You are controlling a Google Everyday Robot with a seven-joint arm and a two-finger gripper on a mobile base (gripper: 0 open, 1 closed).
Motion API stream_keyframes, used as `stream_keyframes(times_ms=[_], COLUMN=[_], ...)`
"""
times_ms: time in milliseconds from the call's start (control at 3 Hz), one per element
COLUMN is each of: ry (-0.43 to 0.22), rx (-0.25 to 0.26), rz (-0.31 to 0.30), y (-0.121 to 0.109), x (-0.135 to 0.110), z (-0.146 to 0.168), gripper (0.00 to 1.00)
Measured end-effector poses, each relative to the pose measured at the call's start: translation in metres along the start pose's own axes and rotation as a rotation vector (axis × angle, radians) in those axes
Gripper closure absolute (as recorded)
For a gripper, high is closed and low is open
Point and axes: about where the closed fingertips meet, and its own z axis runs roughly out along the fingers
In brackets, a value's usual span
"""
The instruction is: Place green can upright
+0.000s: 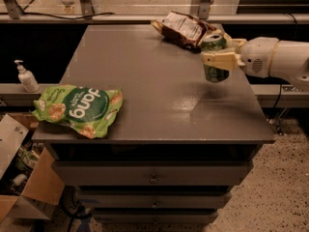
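Tabletop point(140, 81), right edge: gripper point(216, 58) clasps green can point(216, 73)

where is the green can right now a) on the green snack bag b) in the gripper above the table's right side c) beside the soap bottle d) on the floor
b: the gripper is clamped on the green can, upright above the table near its right edge.

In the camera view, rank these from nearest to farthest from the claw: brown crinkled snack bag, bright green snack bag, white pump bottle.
The claw, over the grey table on its right side, grips the dark green metal drink can.
1. Brown crinkled snack bag, just behind it.
2. Bright green snack bag, front left.
3. White pump bottle, off the table, far left.
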Motion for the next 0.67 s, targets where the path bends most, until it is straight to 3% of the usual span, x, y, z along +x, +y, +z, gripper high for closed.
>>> stream_keyframes(times_ms=[667], ry=[-0.030], rx=[-0.008], rz=[0.026], y=[-0.0012], x=[-0.0018], z=[0.0033], gripper=[1.00])
